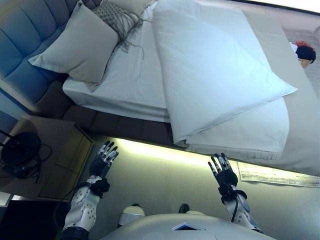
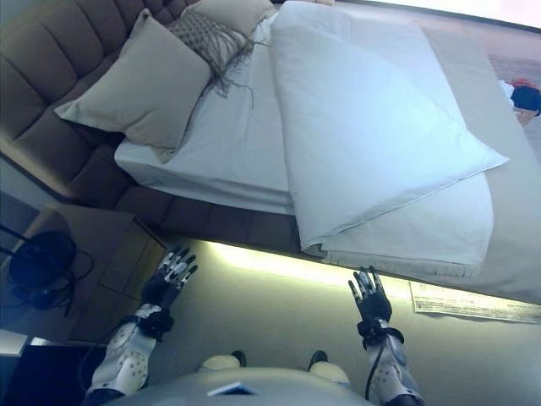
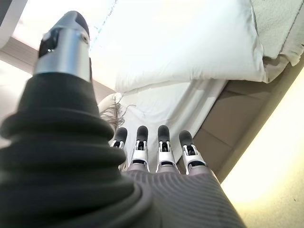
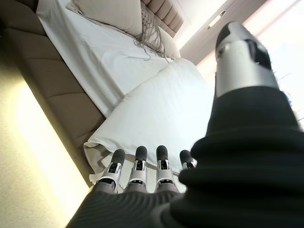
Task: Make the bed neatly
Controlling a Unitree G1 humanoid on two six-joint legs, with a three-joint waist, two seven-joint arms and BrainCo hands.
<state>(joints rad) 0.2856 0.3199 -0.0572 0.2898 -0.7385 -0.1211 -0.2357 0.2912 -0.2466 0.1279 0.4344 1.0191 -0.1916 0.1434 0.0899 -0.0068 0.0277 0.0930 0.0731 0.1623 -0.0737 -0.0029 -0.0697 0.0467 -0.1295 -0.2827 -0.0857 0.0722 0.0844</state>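
A bed with a white sheet (image 1: 135,75) stands before me. A white duvet (image 1: 215,70) lies folded back on itself over the middle and right, its corner pointing right. A grey pillow (image 1: 82,45) leans on the padded headboard (image 1: 25,45) at the left, with a fringed cushion (image 1: 120,20) beside it. My left hand (image 1: 102,162) and my right hand (image 1: 222,172) are both open and empty, held low in front of the bed's near side, apart from the bedding. The duvet also shows in the right wrist view (image 4: 161,109).
A wooden nightstand (image 1: 60,155) stands at the lower left with a dark round object (image 1: 20,147) on it. A lit strip runs under the bed frame (image 1: 150,130). A paper sheet (image 1: 277,175) lies on the floor at the right. A dark object (image 1: 305,52) sits beyond the bed at the far right.
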